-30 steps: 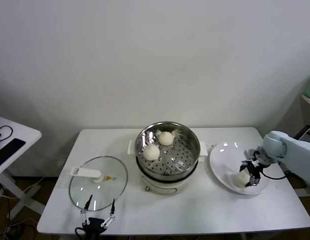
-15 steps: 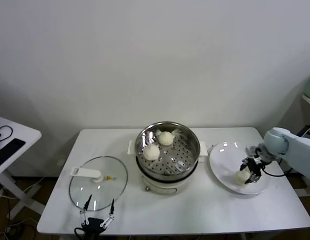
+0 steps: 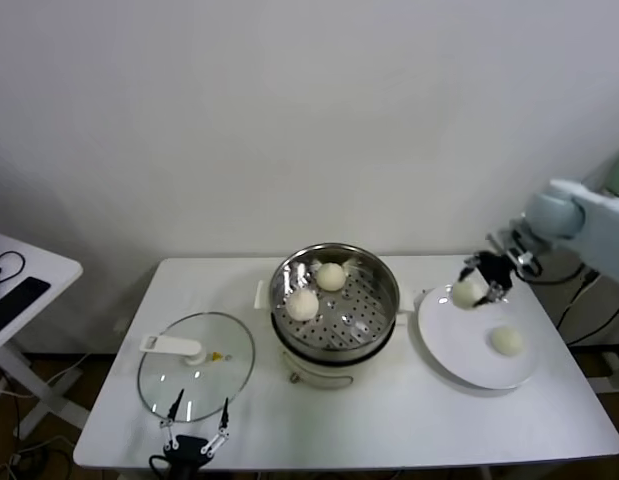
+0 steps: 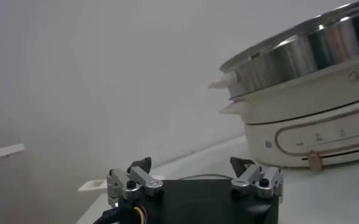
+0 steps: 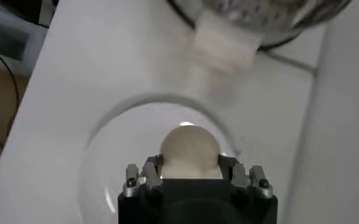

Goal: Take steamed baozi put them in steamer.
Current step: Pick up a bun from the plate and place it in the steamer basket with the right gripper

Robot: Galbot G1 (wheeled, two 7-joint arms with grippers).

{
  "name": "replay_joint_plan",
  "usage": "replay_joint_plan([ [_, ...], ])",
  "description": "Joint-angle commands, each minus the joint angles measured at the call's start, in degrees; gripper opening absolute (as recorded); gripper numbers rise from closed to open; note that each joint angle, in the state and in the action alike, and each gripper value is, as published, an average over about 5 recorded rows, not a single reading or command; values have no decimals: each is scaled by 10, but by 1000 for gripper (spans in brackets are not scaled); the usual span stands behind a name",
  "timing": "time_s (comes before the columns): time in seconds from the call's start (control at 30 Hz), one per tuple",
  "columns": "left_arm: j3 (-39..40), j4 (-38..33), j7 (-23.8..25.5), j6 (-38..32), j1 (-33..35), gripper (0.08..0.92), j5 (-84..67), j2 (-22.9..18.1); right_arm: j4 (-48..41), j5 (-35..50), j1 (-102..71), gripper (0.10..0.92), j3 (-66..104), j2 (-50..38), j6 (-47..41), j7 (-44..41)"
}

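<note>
My right gripper (image 3: pixel 472 287) is shut on a cream-white baozi (image 3: pixel 465 293) and holds it in the air above the white plate's (image 3: pixel 451 352) left rim, to the right of the steamer (image 3: pixel 334 300). The right wrist view shows that baozi (image 5: pixel 189 151) pinched between the fingers over the plate (image 5: pixel 100 152). Two baozi (image 3: pixel 331 276) (image 3: pixel 303 303) lie in the steel steamer basket. One more baozi (image 3: pixel 507 340) rests on the plate. My left gripper (image 3: pixel 196 414) hangs open at the table's front left edge, empty, also seen as the left gripper (image 4: pixel 193 172) in its own wrist view.
A round glass lid (image 3: pixel 196 365) with a white handle lies flat at the front left, just behind the left gripper. The steamer's cream pot base (image 4: pixel 313 125) stands at the table's middle. A side table (image 3: pixel 19 290) stands far left.
My right gripper closed on a baozi on the plate, then lifted it up and leftward toward the steamer. One baozi stayed on the plate. The left arm has not moved.
</note>
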Motion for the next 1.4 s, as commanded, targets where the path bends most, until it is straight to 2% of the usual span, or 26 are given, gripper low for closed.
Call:
replay_joint_plan([
  [0.03,1,2,-1,0,0,823,2,-2,130,51,180,628,-18,89,87,-17],
  [0.27,5,0,-9,-1,2,823,12,-3,192,-3,127,626,-9,165,105,3],
  [0.5,5,-4,-11,-1,4,823,13,-3,135,-97,71,609,-18,252,156,14],
  [0.63,5,-6,-11,1,3,823,11,-3,117,-103,43,611,-33,284,156,23],
  [1.4,2,-5,-11,1,1,823,6,-3,99,-187,-59,611,-31,292,149,37],
])
